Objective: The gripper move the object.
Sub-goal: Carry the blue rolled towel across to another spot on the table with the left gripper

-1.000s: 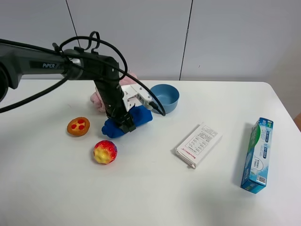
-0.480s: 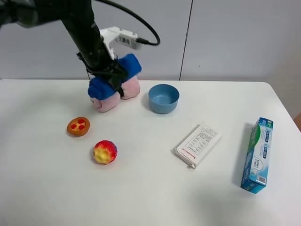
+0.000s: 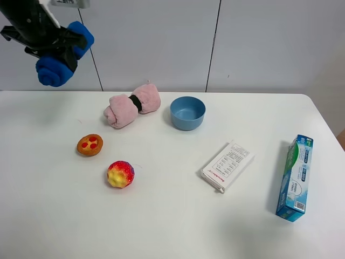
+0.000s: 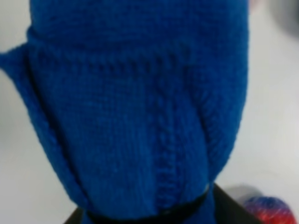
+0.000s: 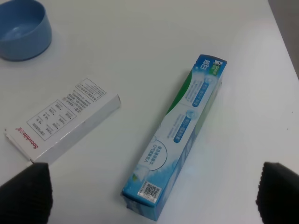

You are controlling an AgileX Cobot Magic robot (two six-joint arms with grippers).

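Roll of blue knit cloth hangs high over the far left corner of the white desk, clenched in the left end effector, whose dark fingers pinch it about the middle so that both rounded ends stick out. Seen from the left wrist, the ribbed blue fabric fills nearly the whole view, a black band crossing it at one end. On the desk, well below and apart from the lifted roll, a pink cloth roll tied with a dark band lies just beside a blue bowl. Nearer the front sit an orange round toy with red spots and a red-and-yellow ball, close together but not touching. A white carton lies at an angle near the middle, with a blue-and-green toothpaste box by the right edge. The right end effector is released, its two dark fingertips spread wide above the toothpaste box and the white carton.
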